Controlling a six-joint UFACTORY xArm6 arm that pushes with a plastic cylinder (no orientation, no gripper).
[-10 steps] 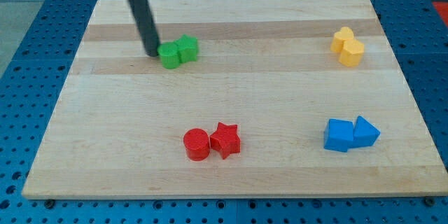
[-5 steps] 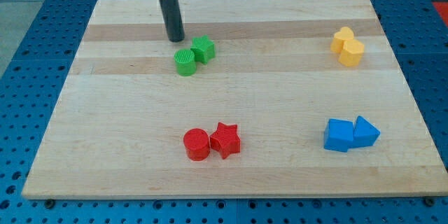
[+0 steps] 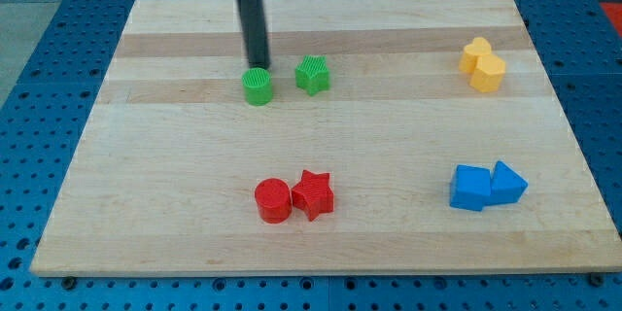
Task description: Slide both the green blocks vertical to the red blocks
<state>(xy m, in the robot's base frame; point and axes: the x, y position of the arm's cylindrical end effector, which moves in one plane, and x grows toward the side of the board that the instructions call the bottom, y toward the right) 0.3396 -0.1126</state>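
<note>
A green cylinder [image 3: 258,87] and a green star [image 3: 313,75] sit apart in the upper middle of the wooden board [image 3: 146,175]. A red cylinder [image 3: 273,200] and a red star [image 3: 313,194] touch each other near the view's bottom, below the green pair. My tip [image 3: 259,65] stands just above the green cylinder, touching or nearly touching its top edge, and to the left of the green star.
Two yellow blocks [image 3: 483,65] sit together at the upper right. A blue cube [image 3: 471,188] and a blue wedge-like block [image 3: 507,183] sit together at the lower right. The board lies on a blue perforated table [image 3: 39,78].
The green blocks slid right, then the green star separated farther right from the cylinder. My tip moved right, from left of the pair to just above the cylinder.
</note>
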